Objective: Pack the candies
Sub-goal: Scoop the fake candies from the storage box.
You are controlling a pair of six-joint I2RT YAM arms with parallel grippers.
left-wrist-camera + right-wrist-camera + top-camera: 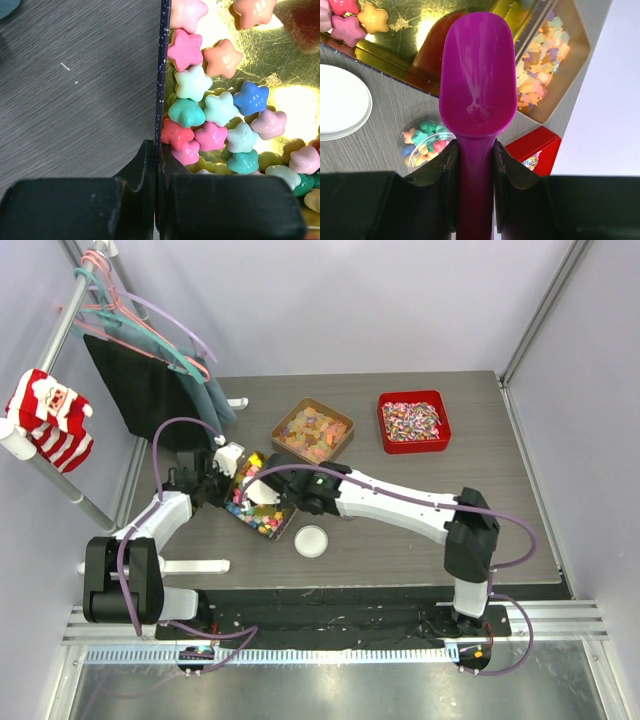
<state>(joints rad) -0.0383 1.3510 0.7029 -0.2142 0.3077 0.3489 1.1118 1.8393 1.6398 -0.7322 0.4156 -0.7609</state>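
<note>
The candies [220,107] are glossy star-shaped sweets in pink, mint, blue and orange, lying in a gold-lined tin [243,475] at the table's left middle. My left gripper [159,150] is shut on the tin's thin dark wall [161,75]; in the top view it [212,487] sits at the tin's left side. My right gripper [476,150] is shut on the handle of an empty purple scoop [477,85], hovering over the tin's near right edge [300,498]. A small clear cup [422,145] holding some candies stands below the scoop.
A white round lid [311,541] lies just in front of the tin. A brown tin of pale gummy pieces [312,430] and a red tin of speckled sweets [413,421] stand at the back. A rack with hangers and a Santa sock [50,418] stands far left.
</note>
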